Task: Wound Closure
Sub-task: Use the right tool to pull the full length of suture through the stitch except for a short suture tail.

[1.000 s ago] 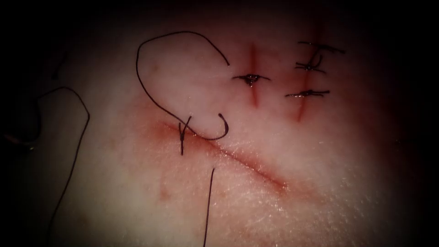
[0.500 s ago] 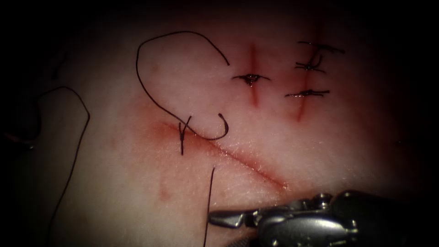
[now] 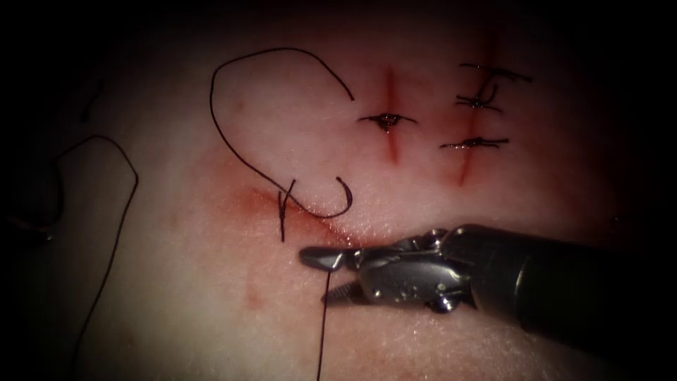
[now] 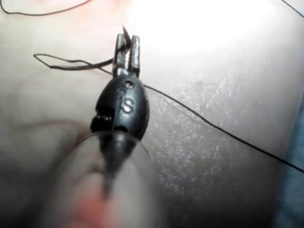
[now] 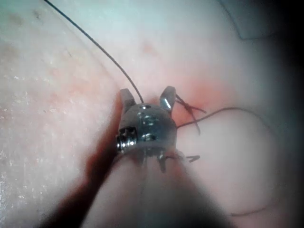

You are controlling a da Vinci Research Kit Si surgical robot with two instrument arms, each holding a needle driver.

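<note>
Needle: the needle (image 3: 348,201) is off to the left, away from the cut (image 3: 345,231). The left end effector holds it, and it does not look stuck in.
Thread: the thread's free tail makes a big loop from the cut. A knot (image 3: 282,204) sits on the cut. A loose strand (image 3: 321,331) runs down from the right tool.
Right end effector: the right end effector (image 3: 331,274) is spread wide, with the strand's top end between its two jaws. It grips nothing.
Left end effector: the left end effector (image 4: 128,47) is pressed together. It pinches the needle.
What could go wrong: the strand is very thin, so the jaws may close on air or nip the tissue. A hard tug could pull on the knot. The tool is near the thread's loop and could bump it.
</note>
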